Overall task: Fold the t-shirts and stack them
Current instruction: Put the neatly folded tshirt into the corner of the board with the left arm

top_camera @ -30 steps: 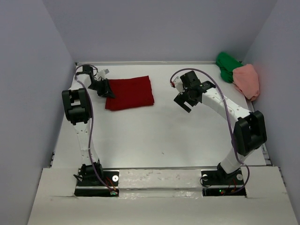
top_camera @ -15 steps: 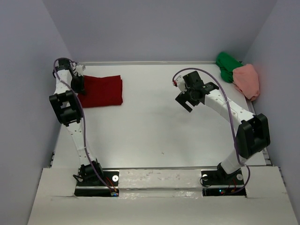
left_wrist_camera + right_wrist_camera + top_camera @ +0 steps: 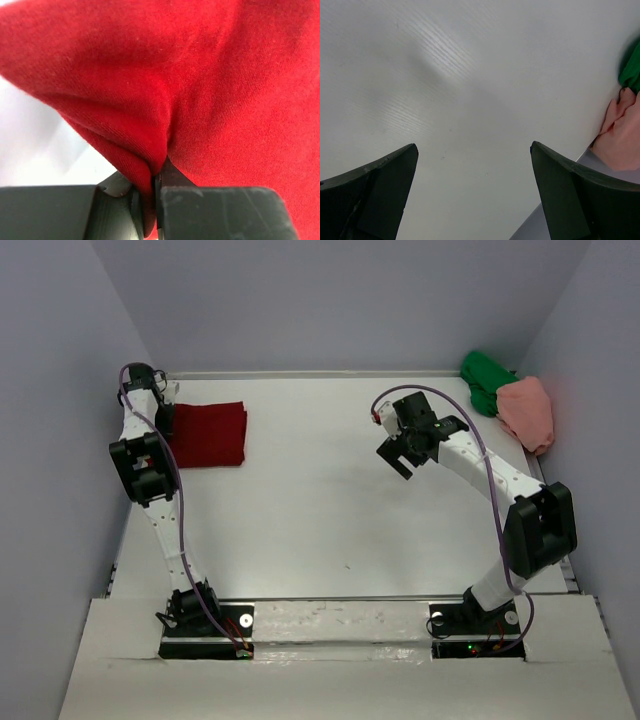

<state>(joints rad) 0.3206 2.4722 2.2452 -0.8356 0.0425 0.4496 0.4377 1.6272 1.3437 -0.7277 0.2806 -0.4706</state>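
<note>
The dark red t-shirt [image 3: 208, 435] lies folded into a flat rectangle at the far left of the table [image 3: 320, 510], while the bright green t-shirt [image 3: 485, 380] and the salmon pink t-shirt [image 3: 528, 412] sit crumpled, touching each other, in the far right corner.

We can read no text, label, brand, number or sign in any view. The dark red t-shirt [image 3: 208, 433], the green t-shirt [image 3: 485, 380], the pink t-shirt [image 3: 528, 410] and the white table [image 3: 320, 510] show only plain surfaces.
</note>
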